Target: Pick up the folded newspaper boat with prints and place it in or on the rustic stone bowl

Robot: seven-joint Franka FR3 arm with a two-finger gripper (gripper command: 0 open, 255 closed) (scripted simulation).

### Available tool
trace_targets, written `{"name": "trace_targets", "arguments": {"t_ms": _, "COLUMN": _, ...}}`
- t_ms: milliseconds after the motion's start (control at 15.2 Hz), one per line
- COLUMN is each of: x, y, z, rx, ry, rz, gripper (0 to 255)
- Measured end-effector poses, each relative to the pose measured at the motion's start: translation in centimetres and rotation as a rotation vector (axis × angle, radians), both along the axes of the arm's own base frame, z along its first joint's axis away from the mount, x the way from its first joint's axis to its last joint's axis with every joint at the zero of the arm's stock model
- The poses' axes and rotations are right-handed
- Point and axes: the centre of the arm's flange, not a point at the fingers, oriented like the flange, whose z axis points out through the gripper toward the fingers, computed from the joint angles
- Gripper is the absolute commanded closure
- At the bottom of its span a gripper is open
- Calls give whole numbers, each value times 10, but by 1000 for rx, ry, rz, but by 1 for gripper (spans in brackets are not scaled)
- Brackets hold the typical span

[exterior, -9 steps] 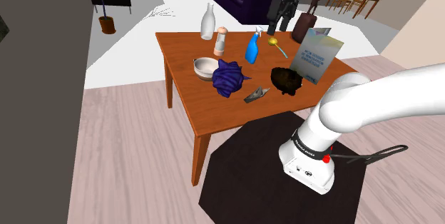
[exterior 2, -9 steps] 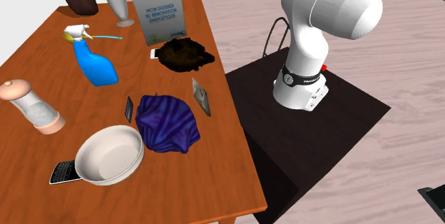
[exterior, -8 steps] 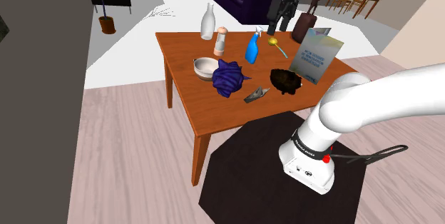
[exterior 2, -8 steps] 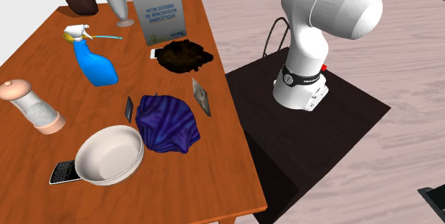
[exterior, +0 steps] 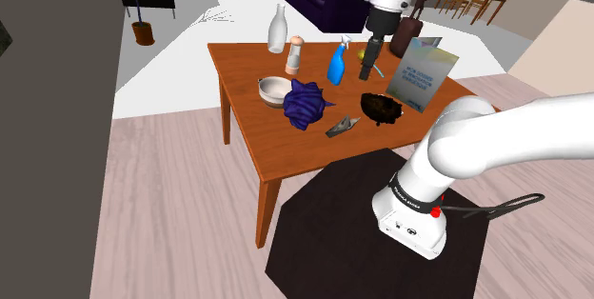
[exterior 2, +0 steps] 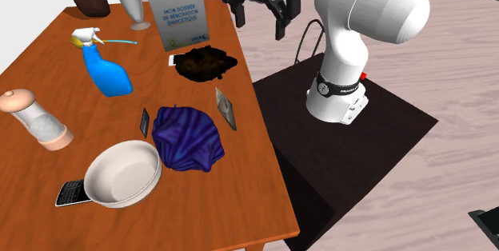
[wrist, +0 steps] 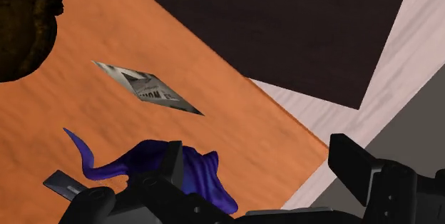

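The white arm holds its black jaws in the air above the orange-brown wooden tabletop [exterior 2: 257,189]. They stand wide apart with nothing between them, and in the shoulder view they hang over the far side near the dark brown rough-edged bowl [exterior: 381,107]. The small grey folded paper boat with newspaper print [exterior 2: 227,109] lies on the tabletop close to the edge that faces the robot's black stand [exterior 2: 352,141]. It sits between the crumpled purple cloth [exterior 2: 188,137] and the dark bowl, touching neither. In the wrist view the boat [wrist: 146,87] lies flat ahead of the jaws, well apart from them. The purple cloth [wrist: 189,176] sits close by the fingers, and the dark bowl [wrist: 25,23] is beyond the boat. A pale smooth round bowl [exterior 2: 122,173] rests just beside the cloth on its far side from the boat, with a small black phone [exterior 2: 72,193] against its rim. Further along the tabletop are a blue spray bottle [exterior 2: 106,69], a standing printed booklet [exterior 2: 177,9] just behind the dark bowl, and a pale grinder [exterior 2: 36,117].
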Motion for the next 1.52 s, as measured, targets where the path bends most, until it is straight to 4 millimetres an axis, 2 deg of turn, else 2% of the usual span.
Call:
{"name": "trace_targets", "arguments": {"t_ms": 726, "x": -2, "y": -43, "z": -134, "rx": -36, "ry": -62, "rz": 484, "gripper": 0}}
{"name": "trace_targets", "arguments": {"t_ms": 1188, "x": 14, "y": -73, "z": -221, "rx": -58, "ry": -102, "rz": 793, "gripper": 0}}
{"name": "trace_targets", "arguments": {"t_ms": 1518, "x": 22, "y": -80, "z": -255, "rx": -66, "ry": -114, "rz": 869, "gripper": 0}}
